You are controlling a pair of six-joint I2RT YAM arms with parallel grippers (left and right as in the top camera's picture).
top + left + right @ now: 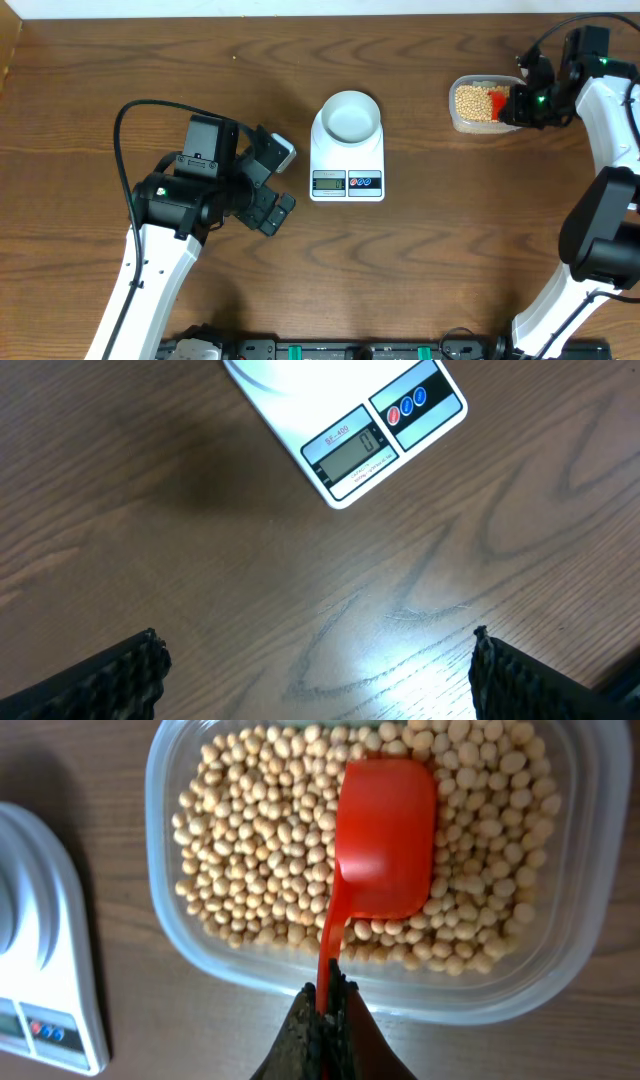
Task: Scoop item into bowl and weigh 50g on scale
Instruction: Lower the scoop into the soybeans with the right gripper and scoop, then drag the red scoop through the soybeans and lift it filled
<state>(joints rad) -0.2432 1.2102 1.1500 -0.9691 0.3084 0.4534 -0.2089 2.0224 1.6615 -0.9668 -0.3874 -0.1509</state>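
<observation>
Here, the left gripper (318, 660) stands wide, its two dark fingers (110, 675) far apart with only bare wooden table (200, 560) between them. Just ahead of it and a little to its right lies the scale (345, 455), its display end turned toward the fingers. On the scale's far half sits the bowl (349, 118), upright, its inside plain white. Well off to the right, the right gripper (328, 1025) is pinched narrow on the thin handle of a red scoop (385, 835). The scoop reaches straight out ahead of the fingers, its cup resting on the beans (250, 850). The beans cover the floor of a clear tub (160, 840) just beyond the fingertips. A corner of the scale shows to that hand's left, apart from the tub.
</observation>
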